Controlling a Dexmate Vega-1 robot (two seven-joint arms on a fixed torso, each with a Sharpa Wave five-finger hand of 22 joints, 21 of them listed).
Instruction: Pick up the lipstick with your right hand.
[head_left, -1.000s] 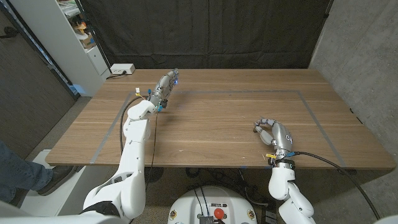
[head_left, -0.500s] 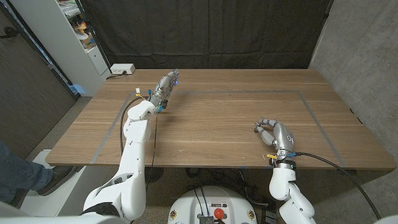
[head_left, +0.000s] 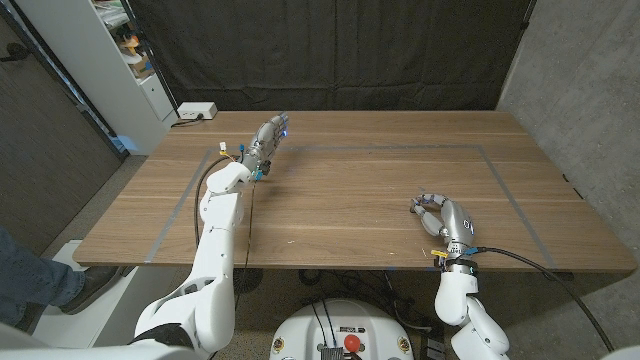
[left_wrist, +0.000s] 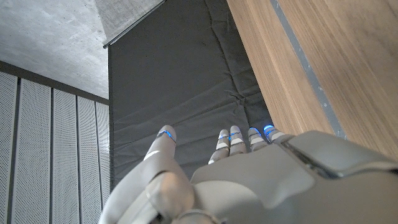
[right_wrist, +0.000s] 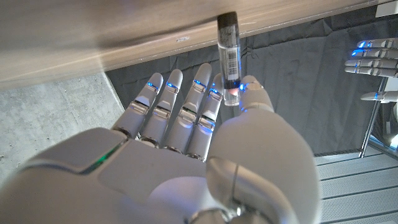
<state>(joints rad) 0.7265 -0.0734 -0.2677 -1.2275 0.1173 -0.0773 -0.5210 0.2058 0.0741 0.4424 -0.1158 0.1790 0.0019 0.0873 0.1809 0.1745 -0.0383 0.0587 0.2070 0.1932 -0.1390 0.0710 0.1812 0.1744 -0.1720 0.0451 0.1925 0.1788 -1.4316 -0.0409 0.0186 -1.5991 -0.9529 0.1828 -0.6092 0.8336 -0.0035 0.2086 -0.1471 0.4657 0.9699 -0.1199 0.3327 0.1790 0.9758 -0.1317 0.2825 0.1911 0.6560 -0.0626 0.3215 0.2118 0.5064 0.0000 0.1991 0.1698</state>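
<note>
Head view: a wooden table (head_left: 350, 190) with fine straight grain and a thin grey taped rectangle, backed by a black cloth curtain (head_left: 330, 50). The right hand (head_left: 440, 215), smooth grey-white plastic, sits near the table's front right, fingers curled inward; the lipstick is too small to make out here. The left hand (head_left: 265, 138) stands at the far left of the table, fingers straight and together, holding nothing. Left wrist view: that hand's (left_wrist: 249, 174) fingers point toward the curtain, extended, empty. Right wrist view: the lipstick (right_wrist: 229, 59) is a slim clear tube with a dark cap and a barcode label, pinched between the thumb and a fingertip (right_wrist: 214, 93) of the right hand (right_wrist: 186, 149), cap against the tabletop.
</note>
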